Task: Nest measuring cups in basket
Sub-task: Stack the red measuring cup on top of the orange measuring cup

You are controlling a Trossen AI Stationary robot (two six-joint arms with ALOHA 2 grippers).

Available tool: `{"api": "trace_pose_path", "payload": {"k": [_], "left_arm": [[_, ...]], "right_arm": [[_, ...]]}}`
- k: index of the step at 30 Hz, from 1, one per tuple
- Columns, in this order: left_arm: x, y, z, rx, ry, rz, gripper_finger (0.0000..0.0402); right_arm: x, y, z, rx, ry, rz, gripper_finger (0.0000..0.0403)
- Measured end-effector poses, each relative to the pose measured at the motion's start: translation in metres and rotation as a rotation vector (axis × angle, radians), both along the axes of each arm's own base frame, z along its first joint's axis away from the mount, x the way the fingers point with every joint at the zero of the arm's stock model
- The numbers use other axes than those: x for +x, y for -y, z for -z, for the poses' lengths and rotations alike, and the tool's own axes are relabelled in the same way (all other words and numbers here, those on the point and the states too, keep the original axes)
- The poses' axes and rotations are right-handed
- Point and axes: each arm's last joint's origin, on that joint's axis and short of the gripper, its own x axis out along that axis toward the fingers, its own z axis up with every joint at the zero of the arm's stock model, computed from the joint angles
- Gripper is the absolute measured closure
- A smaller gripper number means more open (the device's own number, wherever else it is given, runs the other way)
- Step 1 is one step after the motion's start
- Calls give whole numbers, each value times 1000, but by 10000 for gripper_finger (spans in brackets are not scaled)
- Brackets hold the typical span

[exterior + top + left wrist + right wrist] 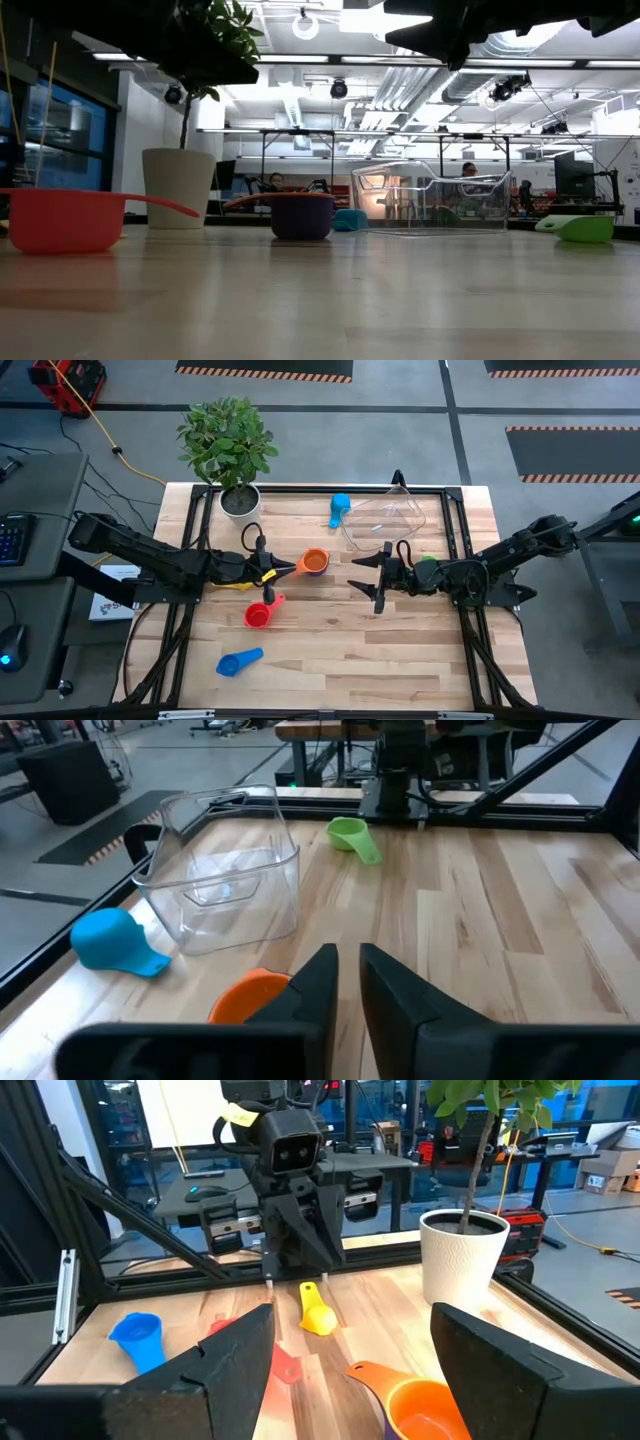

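Yellow cup — right wrist and high views, seemingly under left arm.

Orange cup, red cup, 2 blue cups, green cup, clear basket, white pot.

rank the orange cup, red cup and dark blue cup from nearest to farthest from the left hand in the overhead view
From the left hand:
1. Orange cup, just past the fingertips toward table centre.
2. Red cup, nearer the front edge.
3. Dark blue cup, farthest, by the front-left.
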Motion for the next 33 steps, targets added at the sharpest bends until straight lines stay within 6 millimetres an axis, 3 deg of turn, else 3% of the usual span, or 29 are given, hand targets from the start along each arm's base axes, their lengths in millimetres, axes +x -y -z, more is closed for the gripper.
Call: {"api": "trace_pose_path", "payload": {"k": [4,14,18,33], "left_arm": [[0,0,0,-1,0,5,327],[0,0,2,-5,-16,3,181],[0,0,2,-19,-14,-1,141],[-1,0,3,-44,-25,-10,130]], "right_arm": [[0,0,0,0,0,0,142],[0,0,0,15,1,-3,142],[0,0,1,30,-7,-1,142],[0,0,1,10,-12,2,142]]}}
